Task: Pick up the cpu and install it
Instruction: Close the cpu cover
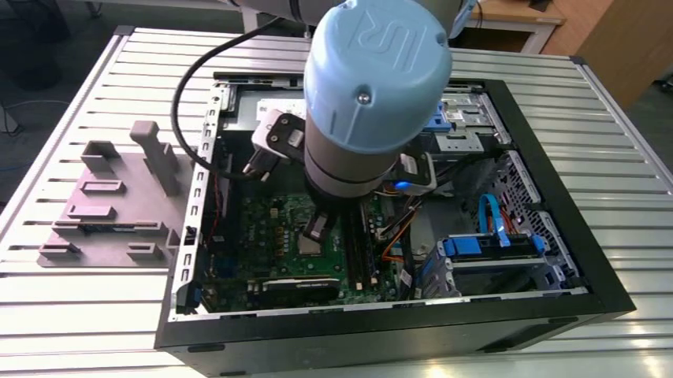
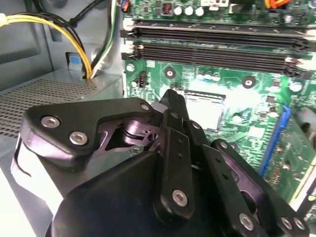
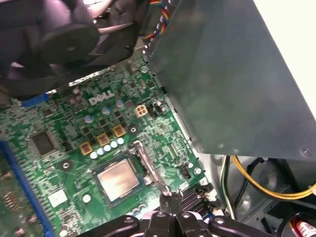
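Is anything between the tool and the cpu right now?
Nothing visible. In the first wrist view the cpu lies in its socket on the motherboard, top uncovered, and the tool hovers beside it near the metal bracket.

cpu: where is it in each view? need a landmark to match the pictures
Exterior view: the cpu lies on the green motherboard, just below the arm.
First wrist view: the cpu sits in its socket, close to the fingers.
Second wrist view: the cpu shows just beyond the fingers.
Shared landmark: the green motherboard.
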Controlling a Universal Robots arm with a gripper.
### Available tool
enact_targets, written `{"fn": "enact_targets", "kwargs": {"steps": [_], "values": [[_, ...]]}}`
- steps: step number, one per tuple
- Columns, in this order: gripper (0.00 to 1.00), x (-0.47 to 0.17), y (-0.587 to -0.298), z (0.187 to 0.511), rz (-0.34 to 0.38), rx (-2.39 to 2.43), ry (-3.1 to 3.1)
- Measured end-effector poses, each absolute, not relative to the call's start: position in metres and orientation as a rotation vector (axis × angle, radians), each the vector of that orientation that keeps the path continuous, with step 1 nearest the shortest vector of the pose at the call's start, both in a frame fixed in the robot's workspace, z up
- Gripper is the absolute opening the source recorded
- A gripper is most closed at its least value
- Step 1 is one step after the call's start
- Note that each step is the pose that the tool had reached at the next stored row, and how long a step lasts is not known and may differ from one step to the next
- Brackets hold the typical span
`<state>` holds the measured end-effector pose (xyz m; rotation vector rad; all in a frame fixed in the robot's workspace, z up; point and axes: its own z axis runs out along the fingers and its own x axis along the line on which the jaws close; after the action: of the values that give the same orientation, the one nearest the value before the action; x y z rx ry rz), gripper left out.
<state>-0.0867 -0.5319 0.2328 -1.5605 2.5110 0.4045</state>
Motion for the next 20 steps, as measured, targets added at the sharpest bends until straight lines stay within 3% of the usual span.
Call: {"fn": "enact_targets", "kwargs": {"steps": [11, 20], "values": [[0.11, -0.087, -0.552, 0.233, 0.421, -1.555, 2.503], [0.11, -0.078, -0.553, 0.233, 0.428, -1.553, 2.499]]}}
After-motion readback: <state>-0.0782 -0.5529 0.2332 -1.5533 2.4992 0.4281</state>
